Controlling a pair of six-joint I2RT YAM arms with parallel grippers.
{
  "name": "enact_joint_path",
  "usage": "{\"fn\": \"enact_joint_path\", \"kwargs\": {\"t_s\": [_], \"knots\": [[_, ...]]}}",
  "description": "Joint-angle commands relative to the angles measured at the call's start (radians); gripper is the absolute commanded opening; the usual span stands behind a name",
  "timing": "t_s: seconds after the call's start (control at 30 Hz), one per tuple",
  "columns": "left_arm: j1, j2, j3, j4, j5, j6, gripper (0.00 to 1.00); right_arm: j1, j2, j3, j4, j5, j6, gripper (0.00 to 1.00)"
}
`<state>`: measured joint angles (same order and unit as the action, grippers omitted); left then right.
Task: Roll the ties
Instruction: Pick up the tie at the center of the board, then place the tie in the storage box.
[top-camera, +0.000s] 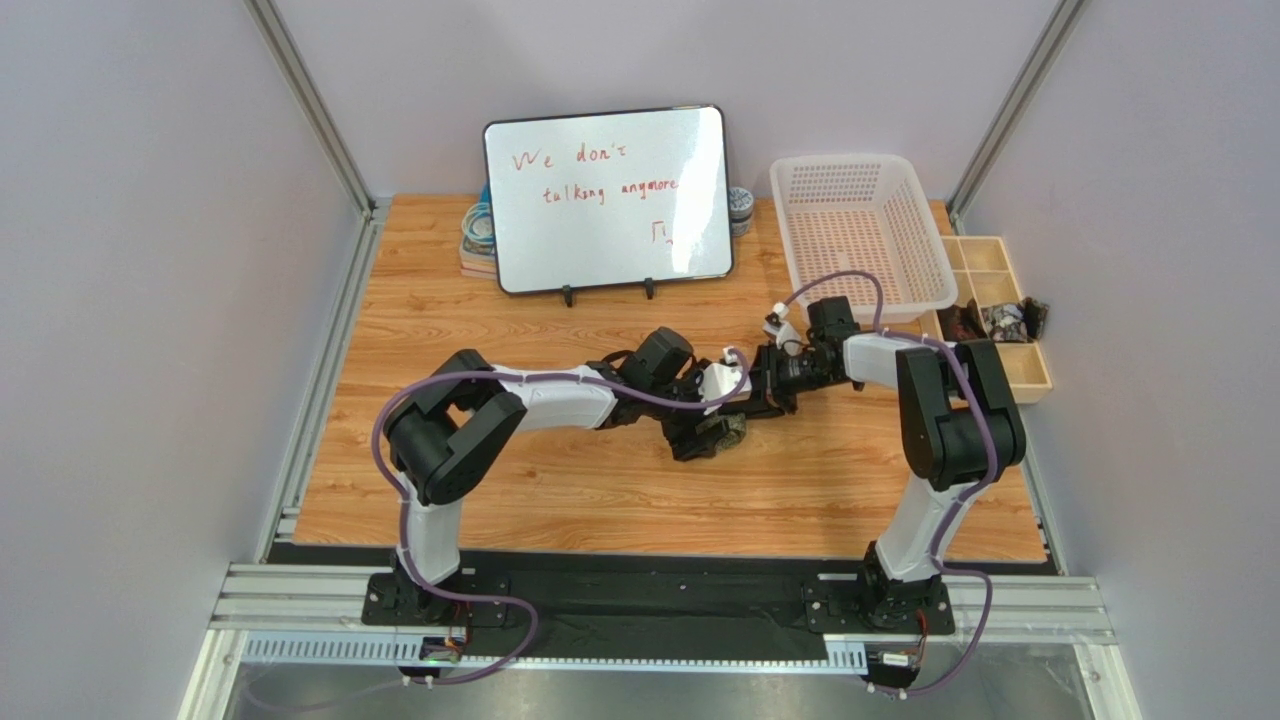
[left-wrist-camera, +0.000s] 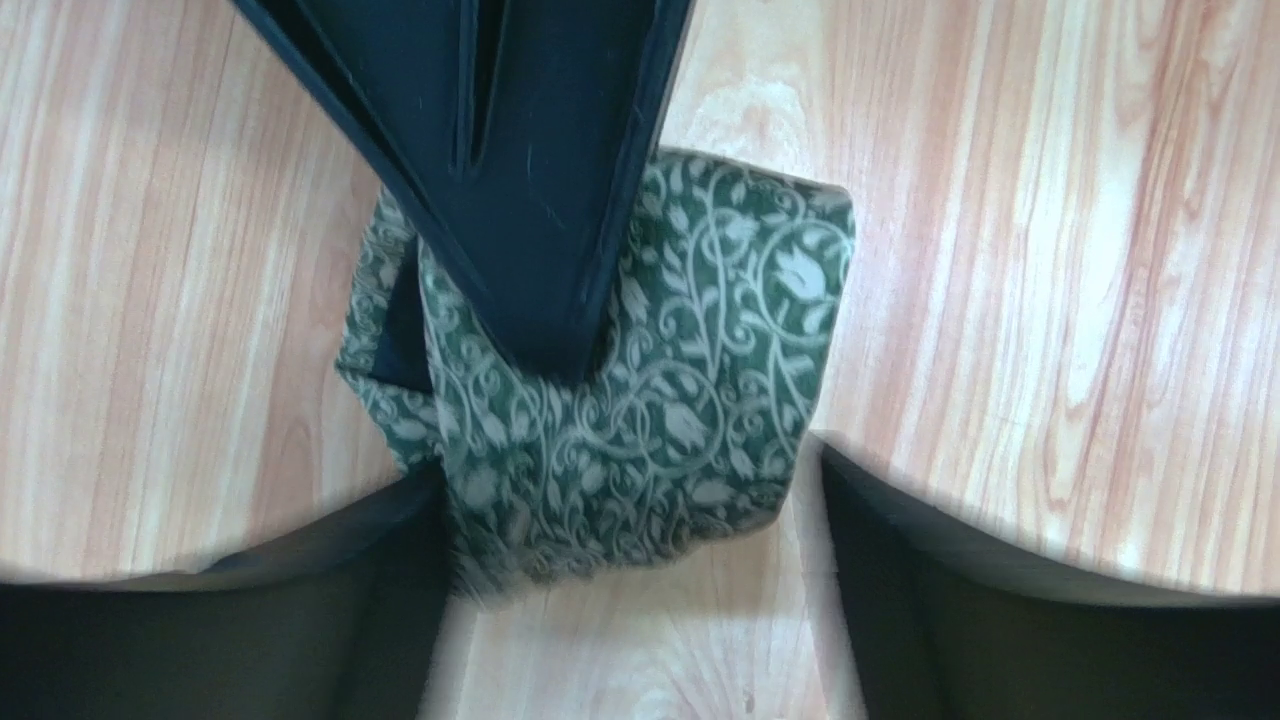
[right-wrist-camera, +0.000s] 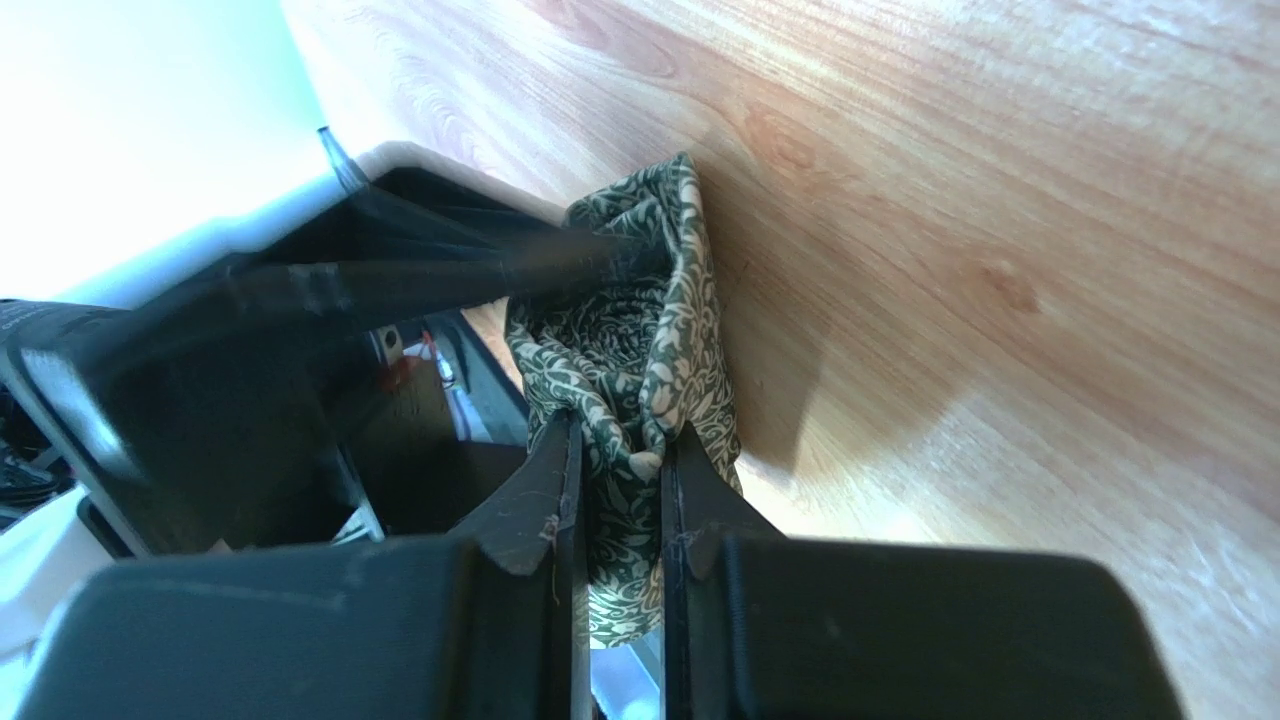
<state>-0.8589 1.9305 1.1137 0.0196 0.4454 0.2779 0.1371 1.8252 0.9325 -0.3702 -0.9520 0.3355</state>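
Right wrist view shows our right hand clamped on the green tie, which lies rolled at mid-worktop. Our left hand straddles it, spread apart. If the pinch slips or we tug unevenly, we judge the coil could spring loose. The whiteboard reads "We don't talking anymore" in red.

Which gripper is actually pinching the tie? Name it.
The right gripper: its fingers clamp the green patterned tie. The left gripper has its fingers wide apart, either side of it.
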Motion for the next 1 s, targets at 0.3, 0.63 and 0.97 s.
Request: {"fn": "enact_joint_path", "kwargs": {"t_s": [0.3,0.63,0.97], "knots": [[0.058,-0.269,-0.074,-0.133,0.012,-0.100,0.99,-0.017,-0.155,0.147,-0.257,0.157,-0.119,0.00],[0.064,-0.404,-0.052,-0.313,0.026,-0.008,0.99,-0.290,-0.256,0.517,-0.718,0.346,-0.433,0.00],[0.067,-0.462,-0.069,-0.357,0.001,-0.005,0.99,-0.715,-0.115,0.920,-0.983,0.548,-0.700,0.00]]}}
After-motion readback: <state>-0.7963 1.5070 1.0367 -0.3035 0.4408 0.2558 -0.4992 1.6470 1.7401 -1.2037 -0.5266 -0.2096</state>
